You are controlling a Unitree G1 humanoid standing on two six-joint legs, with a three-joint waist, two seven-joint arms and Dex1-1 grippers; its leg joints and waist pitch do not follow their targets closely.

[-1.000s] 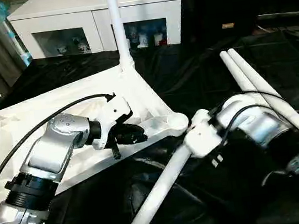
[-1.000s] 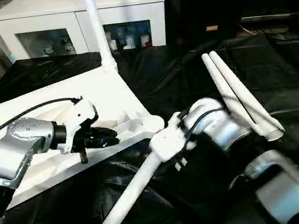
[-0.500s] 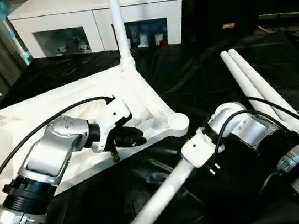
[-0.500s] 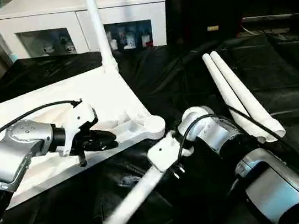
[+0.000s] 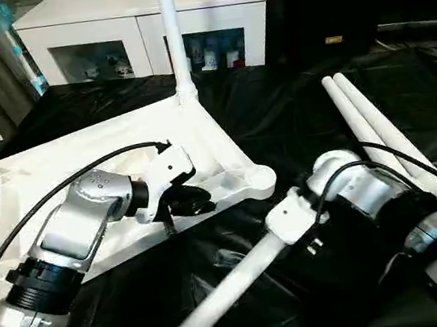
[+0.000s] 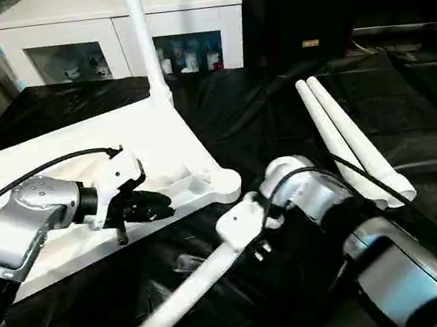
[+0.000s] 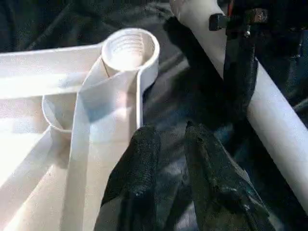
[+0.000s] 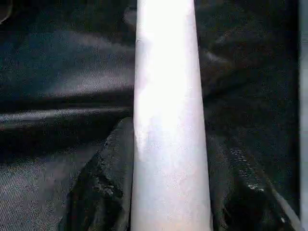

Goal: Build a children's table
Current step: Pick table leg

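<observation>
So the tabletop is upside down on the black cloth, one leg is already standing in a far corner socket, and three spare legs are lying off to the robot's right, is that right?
Not quite: two spare legs lie to the robot's right, not three, as the left eye view shows. The tabletop is upside down on the black cloth, with one leg standing in a far corner socket.

Smooth white plastic on the tabletop (image 5: pixel 94 148), faintly glossy, with a finely threaded corner socket (image 7: pixel 129 48). Same smooth, semi-gloss white plastic on the held leg (image 5: pixel 228 288), the upright leg (image 5: pixel 171 32) and the two loose legs (image 5: pixel 382 136). Black cloth (image 5: pixel 293 112) over the table, thin, creased, with a dull sheen. Brushed silver metal on the forearms (image 5: pixel 80 219). Matt black, rough-textured fingers (image 7: pixel 139 178) on the left gripper (image 7: pixel 168 139). Glossy white cabinet (image 5: pixel 139 4), glass-fronted.
</observation>
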